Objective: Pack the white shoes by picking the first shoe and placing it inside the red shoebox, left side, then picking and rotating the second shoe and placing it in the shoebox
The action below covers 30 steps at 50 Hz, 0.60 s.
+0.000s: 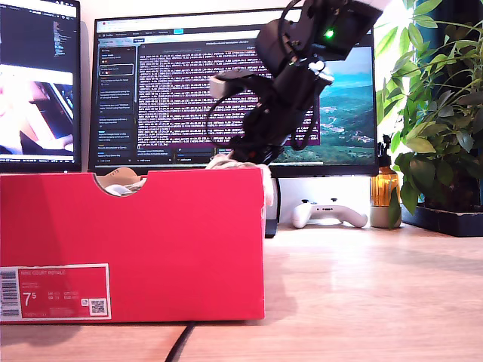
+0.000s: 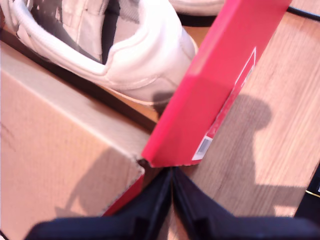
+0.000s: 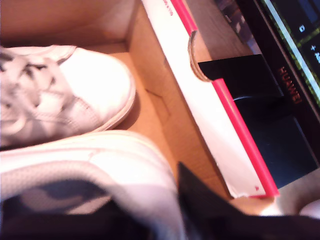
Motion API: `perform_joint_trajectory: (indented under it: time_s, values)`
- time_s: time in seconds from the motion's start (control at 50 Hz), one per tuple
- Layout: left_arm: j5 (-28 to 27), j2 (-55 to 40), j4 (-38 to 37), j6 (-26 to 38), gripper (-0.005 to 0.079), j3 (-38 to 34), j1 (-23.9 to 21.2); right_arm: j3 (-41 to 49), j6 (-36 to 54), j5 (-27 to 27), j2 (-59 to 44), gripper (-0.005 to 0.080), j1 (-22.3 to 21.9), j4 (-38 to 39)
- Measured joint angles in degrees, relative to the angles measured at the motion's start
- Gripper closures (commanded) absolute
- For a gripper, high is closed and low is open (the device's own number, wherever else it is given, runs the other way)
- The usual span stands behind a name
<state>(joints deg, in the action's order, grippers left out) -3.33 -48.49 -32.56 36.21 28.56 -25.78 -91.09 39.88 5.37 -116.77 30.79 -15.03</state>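
Note:
The red shoebox [image 1: 132, 241] stands on the exterior view's left, its label facing the camera. One white shoe [image 3: 75, 95] lies inside it, laces up, and shows through the notch [image 1: 121, 185]. My second gripper [image 1: 245, 154] reaches down over the box's top edge, shut on the other white shoe [image 3: 100, 170], which hangs just above the cardboard floor beside the first. A bit of that shoe [image 1: 266, 188] shows over the box's end. My first gripper [image 2: 172, 185] is shut and holds nothing, hovering over a corner of the shoebox [image 2: 210, 90] near a shoe's heel [image 2: 135, 55].
Two monitors [image 1: 226, 90] stand behind the box. A white game controller [image 1: 330, 213], an amber bottle [image 1: 384, 188] and a leafy plant [image 1: 438, 113] sit at the exterior view's right. A black cable [image 1: 179, 343] runs under the box on the wooden table [image 1: 362, 286].

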Motion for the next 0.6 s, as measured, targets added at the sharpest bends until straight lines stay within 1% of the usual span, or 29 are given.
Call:
perform_joint_trajectory:
  time_s: [0.1,0.28,0.38,0.44,0.48,0.52,0.54,0.58,0.6]
  values:
    - [0.0,0.0,0.0,0.0,0.0761,0.0,0.0,0.0,0.0,-2.5,-0.1,0.0485,1.4,1.1]
    - [0.0,0.0,0.1,0.0,0.0761,0.0,0.0,-2.3,-0.1,-7.5,-0.1,0.0484,4.0,0.9]
    - [0.0,0.0,0.0,0.0,0.0762,0.0,0.0,-6.0,-0.1,-9.3,-0.1,0.0486,5.1,-3.2]
    - [0.0,0.0,0.0,0.0,0.0762,0.0,0.0,-9.6,-0.2,-10.7,-0.1,0.0497,5.7,-7.6]
    - [0.0,0.0,0.0,0.0,0.0761,0.0,0.0,-12.1,-0.5,-11.8,-0.1,0.0528,5.9,-10.4]
    - [0.0,0.0,0.0,0.0,0.0761,0.0,0.0,-14.8,-0.5,-12.9,-0.1,0.0577,6.2,-13.2]
    - [0.0,0.0,0.0,0.0,0.0762,0.0,0.0,-16.1,-1.9,-13.3,-0.1,0.0608,6.4,-14.4]
    - [0.0,0.0,0.0,0.0,0.0761,0.0,0.0,-18.7,-1.9,-13.7,-0.1,0.0683,6.5,-17.1]
    - [0.0,0.0,0.0,0.0,0.0761,0.0,0.0,-19.8,-3.6,-13.7,-0.1,0.0723,6.5,-18.3]
